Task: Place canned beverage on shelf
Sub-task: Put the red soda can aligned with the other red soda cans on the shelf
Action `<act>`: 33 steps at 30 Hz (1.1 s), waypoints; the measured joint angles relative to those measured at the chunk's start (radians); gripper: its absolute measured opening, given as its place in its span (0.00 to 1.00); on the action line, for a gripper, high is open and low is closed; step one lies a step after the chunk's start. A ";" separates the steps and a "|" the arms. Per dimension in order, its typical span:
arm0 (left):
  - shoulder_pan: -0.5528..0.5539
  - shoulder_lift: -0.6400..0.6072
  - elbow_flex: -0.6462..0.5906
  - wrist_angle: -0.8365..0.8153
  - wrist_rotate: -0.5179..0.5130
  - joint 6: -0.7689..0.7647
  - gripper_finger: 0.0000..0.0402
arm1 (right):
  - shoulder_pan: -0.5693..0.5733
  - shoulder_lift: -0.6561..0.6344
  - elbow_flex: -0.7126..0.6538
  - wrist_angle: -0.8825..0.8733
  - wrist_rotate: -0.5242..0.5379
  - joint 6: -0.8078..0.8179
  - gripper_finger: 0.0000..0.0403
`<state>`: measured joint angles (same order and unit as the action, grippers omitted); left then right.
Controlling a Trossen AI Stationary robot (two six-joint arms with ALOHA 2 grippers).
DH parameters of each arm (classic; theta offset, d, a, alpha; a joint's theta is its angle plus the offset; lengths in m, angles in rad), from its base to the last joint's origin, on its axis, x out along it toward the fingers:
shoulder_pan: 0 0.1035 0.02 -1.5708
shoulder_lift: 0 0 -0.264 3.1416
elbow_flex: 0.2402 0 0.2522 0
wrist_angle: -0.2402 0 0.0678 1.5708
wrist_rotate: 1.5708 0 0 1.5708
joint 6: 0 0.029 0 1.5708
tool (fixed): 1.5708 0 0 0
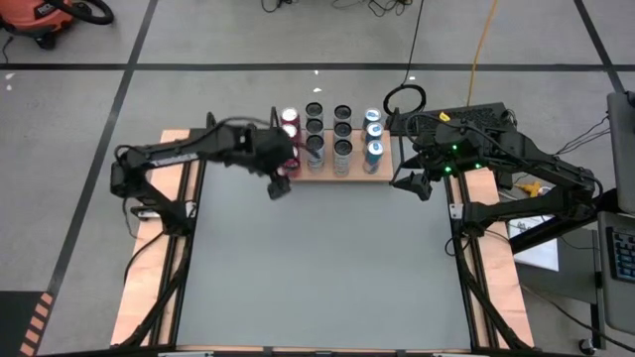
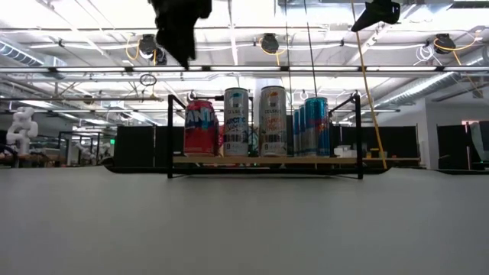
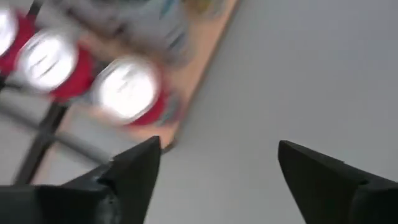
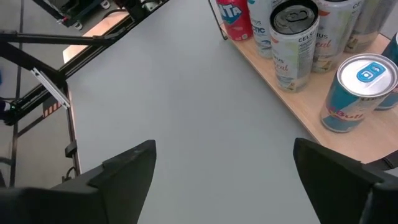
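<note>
Canned beverages stand in rows on the shelf (image 1: 332,171), a light-wood board with thin black rod frames at both ends, set at the far edge of the grey surface (image 1: 327,268). Red cans (image 1: 290,121) fill the row at the shelf's left end, silver cans (image 1: 315,127) take the two middle rows, and blue-and-silver cans (image 1: 373,133) stand at the right end. From the low view the cans are all upright, with a red can (image 2: 201,128) at the left, two tall pale cans (image 2: 237,122) beside it, and the blue ones (image 2: 315,126) to the right.

Just off the shelf's left front corner hangs the left hand (image 1: 279,188), raised above the surface and above can height, as the low view shows it up at the picture's top (image 2: 183,53). Its fingers (image 3: 134,168) stand apart with nothing between them; its wrist view looks down on the red can tops (image 3: 127,89) and the board's corner.

Off the right end of the shelf sits the right hand (image 1: 412,182), also lifted clear of the surface. Its fingers (image 4: 127,165) are spread wide and hold nothing, with a blue can (image 4: 357,93) and a pale can (image 4: 295,43) near the board's edge ahead of it.
</note>
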<state>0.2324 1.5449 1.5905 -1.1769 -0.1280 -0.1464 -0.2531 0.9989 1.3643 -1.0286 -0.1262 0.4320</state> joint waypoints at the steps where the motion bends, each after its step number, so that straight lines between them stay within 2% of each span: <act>1: -0.031 -0.013 -0.019 0.047 -0.002 -0.031 0.76 | 0.000 0.000 0.000 0.002 0.000 0.001 0.86; 7: -0.153 -0.035 -0.183 0.227 -0.047 -0.162 0.48 | 0.000 0.000 0.000 0.007 0.000 -0.011 0.86; 12: -0.164 -0.036 -0.305 0.381 -0.139 -0.188 0.23 | -0.001 0.006 0.000 0.013 0.059 -0.046 0.86; 18: -0.135 -0.039 -0.318 0.412 -0.141 -0.137 0.02 | -0.001 0.012 0.000 0.037 0.122 -0.056 0.86; 23: -0.116 -0.035 -0.318 0.373 -0.134 -0.024 0.04 | -0.002 0.013 0.000 0.037 0.178 -0.101 0.86; 28: -0.074 -0.027 -0.319 0.404 -0.136 0.080 0.05 | -0.008 0.013 0.000 0.037 0.181 -0.144 0.86; 33: -0.019 -0.009 -0.321 0.401 -0.128 0.109 0.06 | -0.009 0.013 0.000 0.037 0.182 -0.204 0.86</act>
<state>0.2139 1.5360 1.2692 -0.7761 -0.2555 -0.0374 -0.2625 1.0115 1.3640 -0.9920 0.0555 0.2277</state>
